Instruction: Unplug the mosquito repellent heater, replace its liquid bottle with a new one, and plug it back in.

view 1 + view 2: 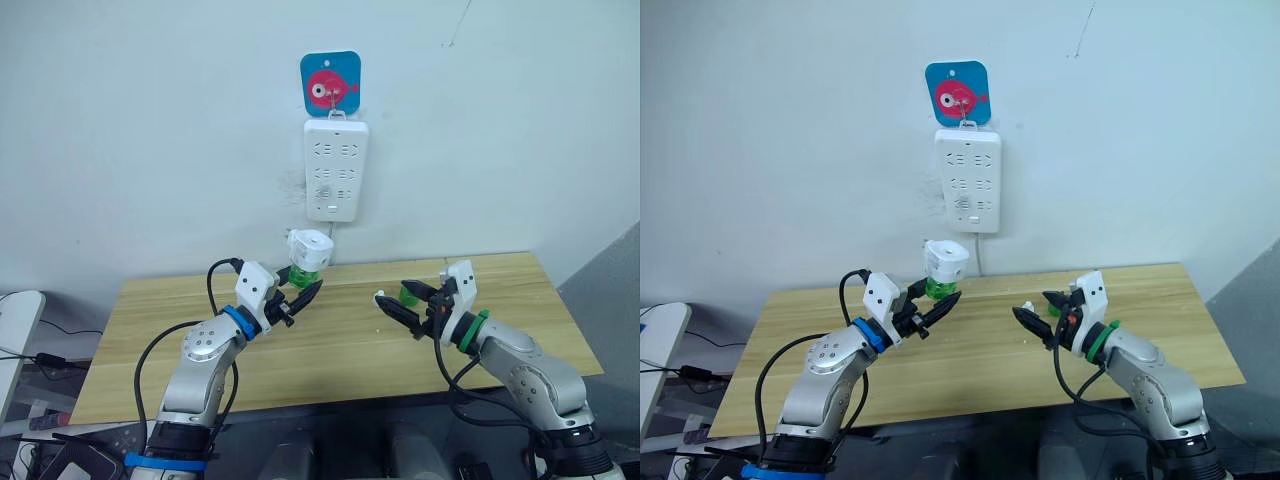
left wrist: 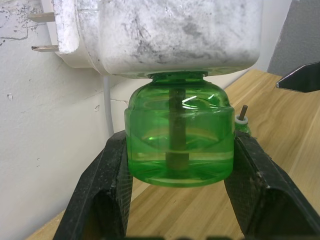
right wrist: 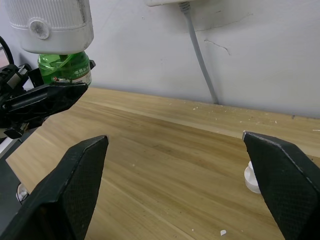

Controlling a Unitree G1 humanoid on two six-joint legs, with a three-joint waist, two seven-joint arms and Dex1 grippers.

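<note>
Held well above the table [image 1: 330,350] below the wall power strip [image 1: 336,170], the mosquito repellent heater [image 1: 309,247] rides on its green bottle [image 2: 179,135], pinched by the left gripper [image 1: 303,294]; the right gripper [image 1: 407,303], fingers spread, should grasp the heater squarely, apparently for unscrewing.

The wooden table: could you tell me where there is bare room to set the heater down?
The table is bare at its left end and along the front edge between the arms. The right end past the right gripper is bare too. The crowded spot is right of centre, by the right gripper, where another green bottle and a small white piece stand.
</note>
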